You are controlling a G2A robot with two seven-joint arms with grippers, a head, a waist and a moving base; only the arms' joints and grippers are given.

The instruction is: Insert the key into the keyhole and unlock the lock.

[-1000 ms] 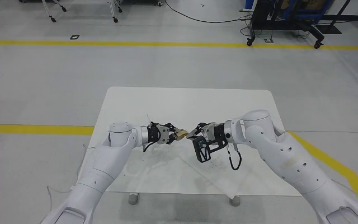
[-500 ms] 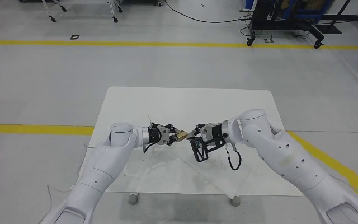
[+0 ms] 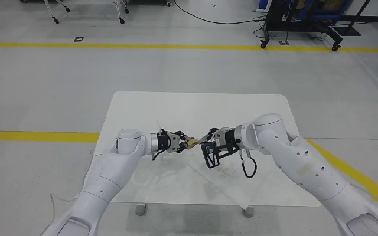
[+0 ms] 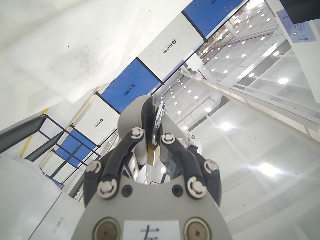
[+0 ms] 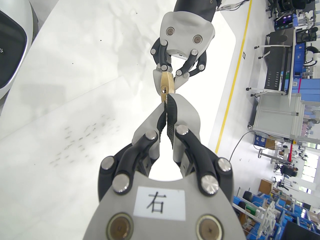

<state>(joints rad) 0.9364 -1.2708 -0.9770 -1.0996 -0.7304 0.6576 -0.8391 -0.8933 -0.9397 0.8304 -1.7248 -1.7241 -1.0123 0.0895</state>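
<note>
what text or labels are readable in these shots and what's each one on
"左": left label, stuck on the left gripper, which grips the padlock.
"右": right label, stuck on the right gripper.
Blue and white wall panels: a brand logo, upside down, left unquoted.
Wall notices: too small to read.

Lock (image 5: 167,86): glossy brass-coloured metal. Right gripper (image 5: 166,100): smooth grey shells, black ribbed pads (image 5: 172,118). Table (image 3: 248,112): matt white, scuffed.
</note>
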